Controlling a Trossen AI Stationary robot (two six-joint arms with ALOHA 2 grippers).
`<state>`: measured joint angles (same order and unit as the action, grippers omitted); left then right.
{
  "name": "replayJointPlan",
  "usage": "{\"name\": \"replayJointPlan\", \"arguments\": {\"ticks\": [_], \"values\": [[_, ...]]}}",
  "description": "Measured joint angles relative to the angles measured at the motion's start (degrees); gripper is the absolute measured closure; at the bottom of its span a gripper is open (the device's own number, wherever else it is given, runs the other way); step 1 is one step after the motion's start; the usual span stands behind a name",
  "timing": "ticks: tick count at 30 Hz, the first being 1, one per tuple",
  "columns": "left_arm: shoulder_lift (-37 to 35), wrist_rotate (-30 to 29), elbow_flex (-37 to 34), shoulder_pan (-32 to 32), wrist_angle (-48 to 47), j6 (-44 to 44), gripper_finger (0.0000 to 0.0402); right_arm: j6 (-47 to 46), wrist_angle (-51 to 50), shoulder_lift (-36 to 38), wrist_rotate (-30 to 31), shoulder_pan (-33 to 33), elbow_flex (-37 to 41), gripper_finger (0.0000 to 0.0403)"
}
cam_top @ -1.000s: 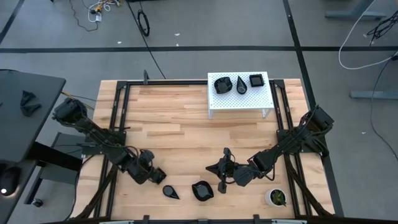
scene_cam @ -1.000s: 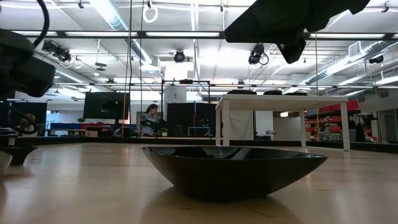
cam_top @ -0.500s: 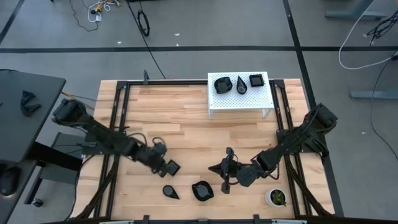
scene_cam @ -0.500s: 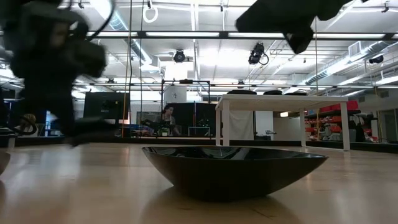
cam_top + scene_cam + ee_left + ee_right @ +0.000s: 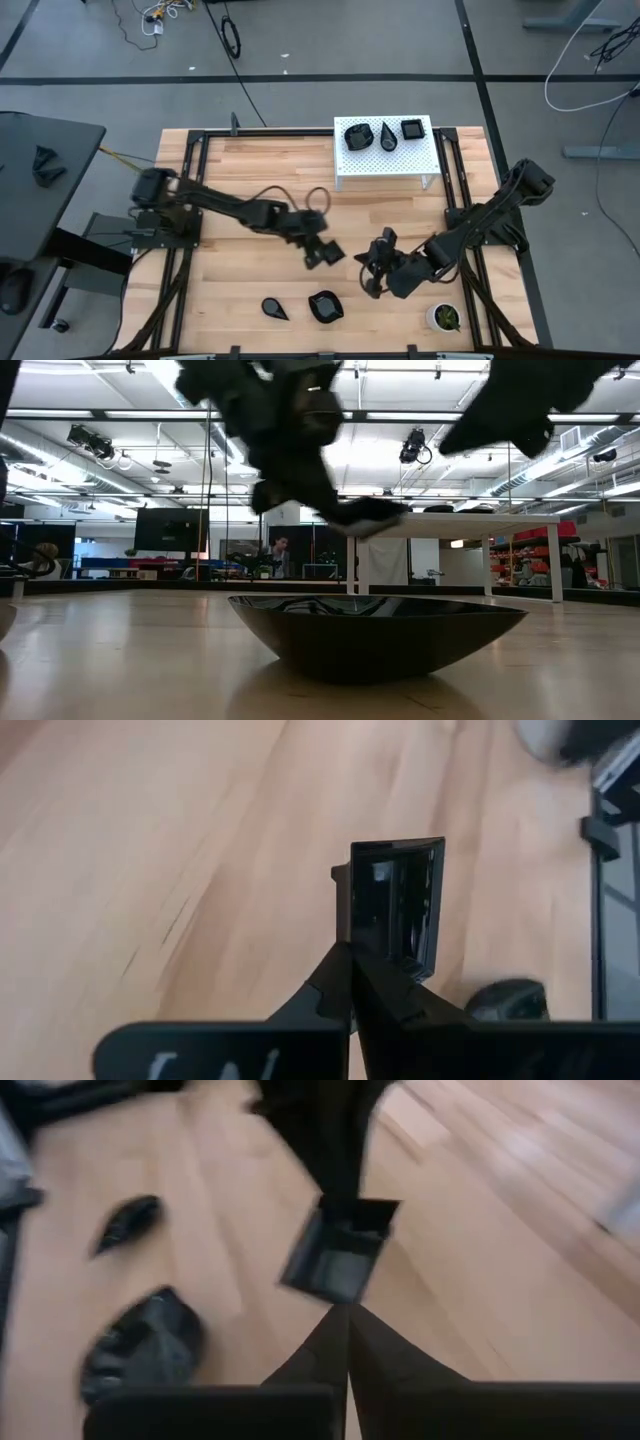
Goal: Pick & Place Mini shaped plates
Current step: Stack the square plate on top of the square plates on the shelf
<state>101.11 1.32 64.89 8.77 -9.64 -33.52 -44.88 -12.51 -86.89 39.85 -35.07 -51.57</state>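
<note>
Both arms are dark, almost black, made of slim jointed segments. The left arm (image 5: 235, 210) carries looping black cables near its wrist.

1. Left gripper (image 5: 350, 982) fingers pressed together, clamping one edge of a square black mini plate (image 5: 392, 905).
2. Plate is tilted, held above the wooden table (image 5: 180, 850).
3. Dark rounded object (image 5: 510, 1000) just beside plate, blurred.

Three plates (image 5: 385, 134) are sitting on the small stand (image 5: 386, 167) at the table's (image 5: 270, 170) far edge; two plates (image 5: 300, 306) are lying near its front edge.
</note>
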Motion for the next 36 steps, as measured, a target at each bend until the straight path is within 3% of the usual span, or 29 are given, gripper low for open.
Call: {"name": "replayJointPlan", "arguments": {"ticks": [7,11,15,28,36], "values": [[9.0,3.5,11.3,0.0,-0.4,4.7,0.0384,-5.4,-4.8,-0.2,0.2,2.2,0.0,0.0324],[9.9,4.1,12.6,0.1,-0.8,4.7,0.0381,-1.4,-3.8,-0.8,-0.8,2.6,0.0,0.0277],[9.9,4.1,12.6,0.1,-1.3,4.7,0.0385,-1.2,-4.0,-1.3,-0.8,2.9,0.0,0.0260],[9.9,3.9,12.5,0.1,-1.2,4.2,0.0382,-0.7,-4.2,-5.7,-4.3,4.1,0.0,0.0299],[9.9,3.8,12.5,0.1,-1.1,4.2,0.0381,-1.5,-4.0,-5.6,-4.9,4.1,0.0,0.0368]]}}
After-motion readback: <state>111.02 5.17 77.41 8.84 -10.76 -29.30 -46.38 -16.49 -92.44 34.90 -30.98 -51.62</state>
